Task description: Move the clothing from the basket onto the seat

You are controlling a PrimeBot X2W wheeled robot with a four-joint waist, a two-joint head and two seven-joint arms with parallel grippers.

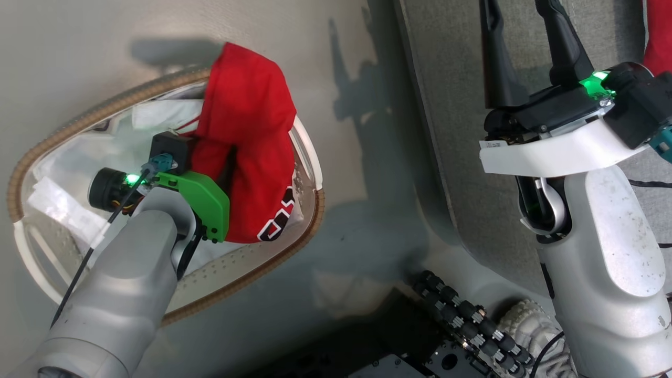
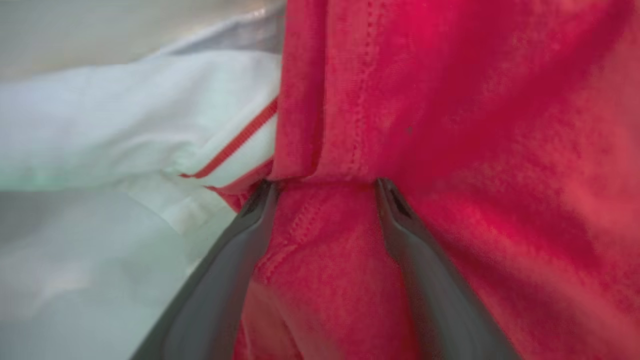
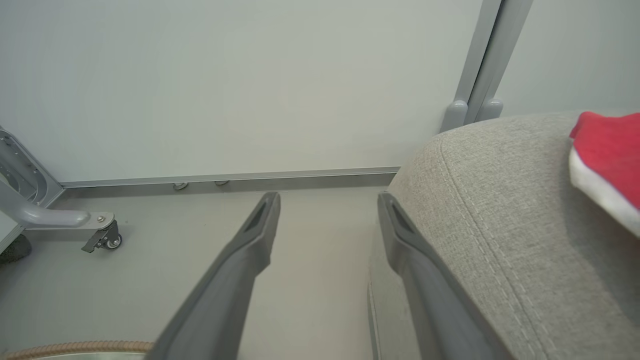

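The basket [image 1: 79, 123] stands on the floor at the left, cream with a brown woven rim. Red clothing [image 1: 252, 131] with a black-and-white patch [image 1: 278, 220] lies in it and drapes over its far rim. My left gripper [image 2: 325, 187] reaches down into the basket, open, its fingertips pressed into a fold of the red clothing [image 2: 475, 125], with cloth bulging between them. My right gripper [image 1: 520, 16] is open and holds nothing above the grey seat [image 1: 462, 131]. Another red garment [image 1: 659, 37] lies on the seat [image 3: 500, 225], its white trim [image 3: 600, 192] visible.
A white liner sheet [image 1: 163, 115] covers the basket's inside. My base with black roller wheels [image 1: 462, 315] sits between basket and seat. In the right wrist view a castor leg [image 3: 100, 235] stands by the wall, left of the seat's rounded corner.
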